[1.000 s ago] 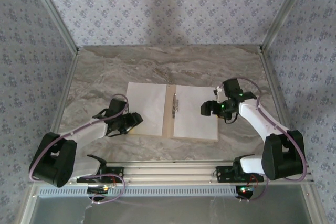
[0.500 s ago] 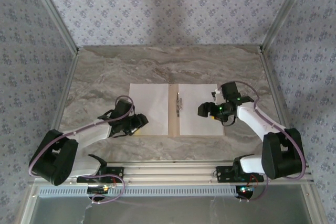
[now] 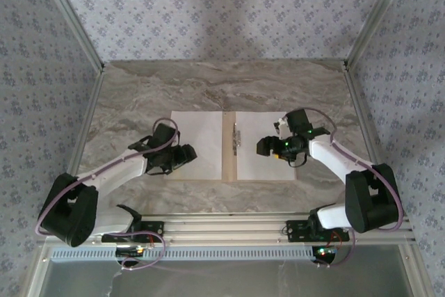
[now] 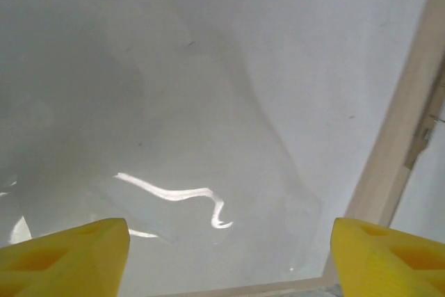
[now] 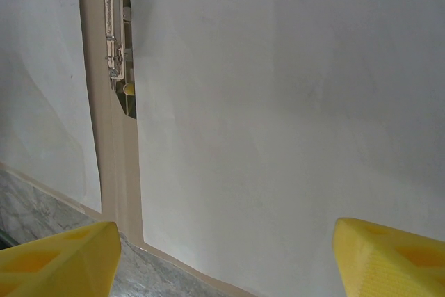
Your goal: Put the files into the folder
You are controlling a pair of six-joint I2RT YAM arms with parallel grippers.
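On the marble table the folder lies open and flat, near the middle and towards the near edge. The files lie inside it, one white sheet on each half.

At the left, the left gripper hangs over the near-left part of the left sheet. In the left wrist view its yellow fingertips sit at the two lower corners of the picture. They stand wide apart with nothing between them, so this claw is open and holds nothing. Below it the left sheet shows a shiny curved ripple near the fingers, perhaps a crease or a lifted spot; the view is too close to be sure. The tan spine of the folder runs along the right of that view.

Down the centre of the folder runs the bare tan spine, with the small metal clip on it.

At the right, the right gripper is over the right sheet, just right of the spine. In the right wrist view its fingertips are likewise spread wide and grip nothing. The right sheet lies smooth, beside the clip.
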